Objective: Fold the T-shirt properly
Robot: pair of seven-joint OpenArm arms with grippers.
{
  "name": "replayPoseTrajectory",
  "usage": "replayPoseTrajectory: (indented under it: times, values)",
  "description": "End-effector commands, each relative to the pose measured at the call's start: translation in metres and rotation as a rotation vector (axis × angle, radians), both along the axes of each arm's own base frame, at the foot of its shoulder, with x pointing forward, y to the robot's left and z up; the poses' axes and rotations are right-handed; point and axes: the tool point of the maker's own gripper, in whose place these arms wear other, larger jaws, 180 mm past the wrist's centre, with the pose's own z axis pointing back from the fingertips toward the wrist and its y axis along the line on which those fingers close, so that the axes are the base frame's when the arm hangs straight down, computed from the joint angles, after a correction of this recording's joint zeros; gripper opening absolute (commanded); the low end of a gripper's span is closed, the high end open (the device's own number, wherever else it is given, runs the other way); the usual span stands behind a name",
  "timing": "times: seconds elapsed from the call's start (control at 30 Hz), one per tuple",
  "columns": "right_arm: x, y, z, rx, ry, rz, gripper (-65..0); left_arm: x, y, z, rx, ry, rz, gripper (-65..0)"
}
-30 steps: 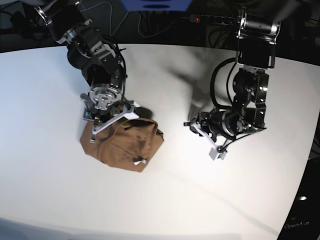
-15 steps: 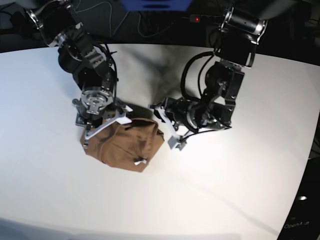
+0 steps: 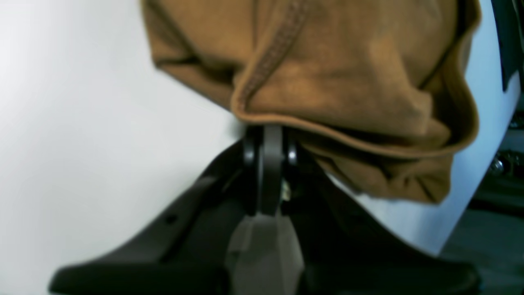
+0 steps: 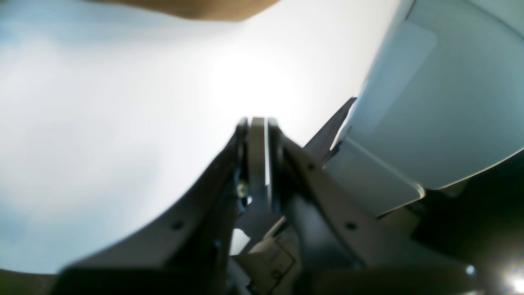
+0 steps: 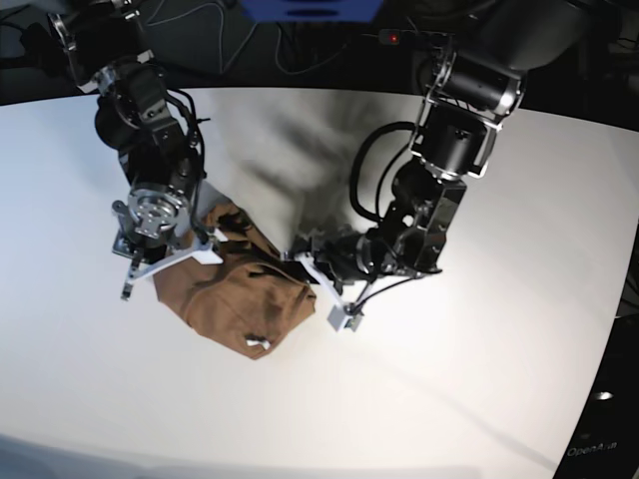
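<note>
In the base view, going from left to right, the right tool (image 5: 160,267) comes first. It points down at the white worktop (image 5: 519,329), its 2 fingers pressed together with nothing between them, at the left edge of the T-shirt (image 5: 240,299). Its own camera shows the same thing: the right tool (image 4: 258,123) is fully closed over bare worktop (image 4: 102,143), and only a sliver of the tan T-shirt (image 4: 196,10) reaches the top edge of that picture.

The T-shirt lies bunched in a compact brown heap left of the worktop's centre. A small white tag (image 5: 258,343) shows near its lower edge.

On the heap's right side the left tool (image 5: 324,284) lies low against the cloth. In the left wrist view the left tool (image 3: 268,135) is closed to its tip, which sits just under a hanging fold of the T-shirt (image 3: 348,82). Whether any fabric is pinched there cannot be told, since the fold hides the tip. A stitched hem (image 3: 274,49) runs down the cloth above it.
</note>
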Motion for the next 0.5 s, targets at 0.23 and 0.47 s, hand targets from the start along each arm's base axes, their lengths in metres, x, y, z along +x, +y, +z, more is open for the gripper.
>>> replayPoseTrajectory:
  times: [0.23, 0.47]
  values:
    - [0.0, -0.039, 0.027, -0.01, -0.086, -0.133, -65.0, 0.051, -0.011, 0.009, 0.063, -0.075, 0.078, -62.4]
    - [-0.015, -0.052, 0.018, -0.014, -0.056, -0.168, -65.0, 0.081, -0.038, 0.036, 0.07, -0.232, 0.077, -62.4]
